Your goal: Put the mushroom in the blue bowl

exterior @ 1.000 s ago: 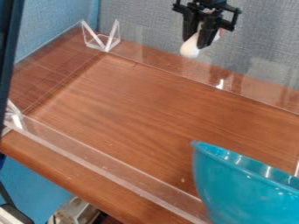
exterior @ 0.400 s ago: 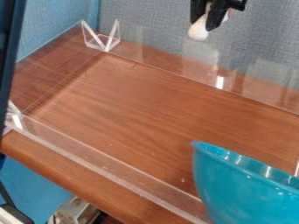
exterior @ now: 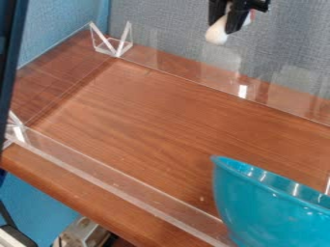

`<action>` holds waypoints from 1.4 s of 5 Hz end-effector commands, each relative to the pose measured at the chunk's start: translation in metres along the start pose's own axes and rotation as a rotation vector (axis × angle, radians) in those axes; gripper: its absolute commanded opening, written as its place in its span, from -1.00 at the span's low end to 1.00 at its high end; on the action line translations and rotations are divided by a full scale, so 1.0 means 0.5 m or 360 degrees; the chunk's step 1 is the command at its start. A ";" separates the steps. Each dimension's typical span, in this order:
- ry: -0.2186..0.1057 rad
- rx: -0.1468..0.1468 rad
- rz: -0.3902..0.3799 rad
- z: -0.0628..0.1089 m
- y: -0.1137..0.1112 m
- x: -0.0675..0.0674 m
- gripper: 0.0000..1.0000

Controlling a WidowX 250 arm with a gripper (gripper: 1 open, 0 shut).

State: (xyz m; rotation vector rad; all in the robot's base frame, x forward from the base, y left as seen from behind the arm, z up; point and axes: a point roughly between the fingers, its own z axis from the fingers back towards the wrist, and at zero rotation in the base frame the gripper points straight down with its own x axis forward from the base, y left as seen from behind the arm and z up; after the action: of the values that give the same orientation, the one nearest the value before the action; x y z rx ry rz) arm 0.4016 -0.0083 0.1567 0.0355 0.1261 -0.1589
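One claw [exterior: 230, 21] hung at the top of the view, dark and partly cut off by the edge, its fingers closed around the mushroom [exterior: 219, 31]. The pale stem poked out below the fingers, tilted a little, and a bit of reddish cap showed beside it. From where I stood, the grip looked secure enough, though the fingers hid much of the cap.

Beneath and behind it ran the clear wall [exterior: 242, 89] at the far side of the table [exterior: 142, 121]; the mushroom was up in front of the grey backdrop [exterior: 168, 29], touching nothing but the claw. The bowl [exterior: 271, 207] sat well apart, at the near right corner, glossy blue and cut off by the edge of the view. What showed of its inside was too little to judge.

The picking up was done, I reckoned, and perhaps half the job with it. Left were the carry across to the bowl, the lowering over its rim and the letting go.
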 end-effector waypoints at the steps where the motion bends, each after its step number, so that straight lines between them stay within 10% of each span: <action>1: -0.0205 0.0026 -0.0099 0.105 0.035 -0.026 -1.00; 7: 0.0008 0.0016 0.0178 0.072 0.009 -0.080 -1.00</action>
State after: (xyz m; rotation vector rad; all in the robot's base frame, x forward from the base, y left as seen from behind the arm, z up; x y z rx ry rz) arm 0.3715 0.0030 0.1636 0.0530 0.2278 -0.0516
